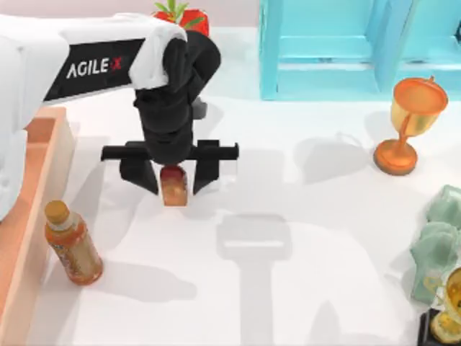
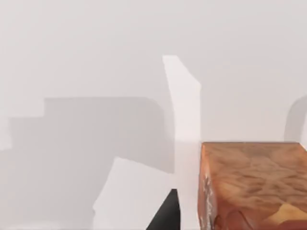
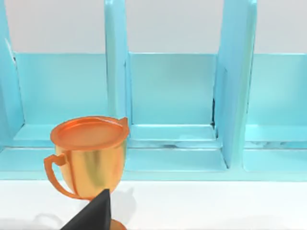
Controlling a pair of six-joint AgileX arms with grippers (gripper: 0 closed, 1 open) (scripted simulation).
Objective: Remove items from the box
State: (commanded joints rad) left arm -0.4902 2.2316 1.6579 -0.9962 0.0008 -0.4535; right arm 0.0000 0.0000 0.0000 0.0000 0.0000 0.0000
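The box [image 1: 52, 148] is salmon-orange and lies along the table's left edge, partly under my left arm. My left gripper [image 1: 173, 171] hangs above the white table to the right of the box, open around a tan-orange block with a dark red rounded top [image 1: 173, 185]. In the left wrist view the block [image 2: 254, 184] looms close over the bare table. Part of my right gripper [image 3: 93, 214] shows dark in front of the orange goblet [image 3: 88, 155].
An orange drink bottle [image 1: 72, 244] stands on the table just right of the box wall. The turquoise crate [image 1: 338, 47] sits at the back right, with the goblet [image 1: 410, 124] in front of it. The plant pot [image 1: 180, 16] is at the back. Green objects [image 1: 441, 238] and a gold cup [image 1: 450, 303] sit at the right edge.
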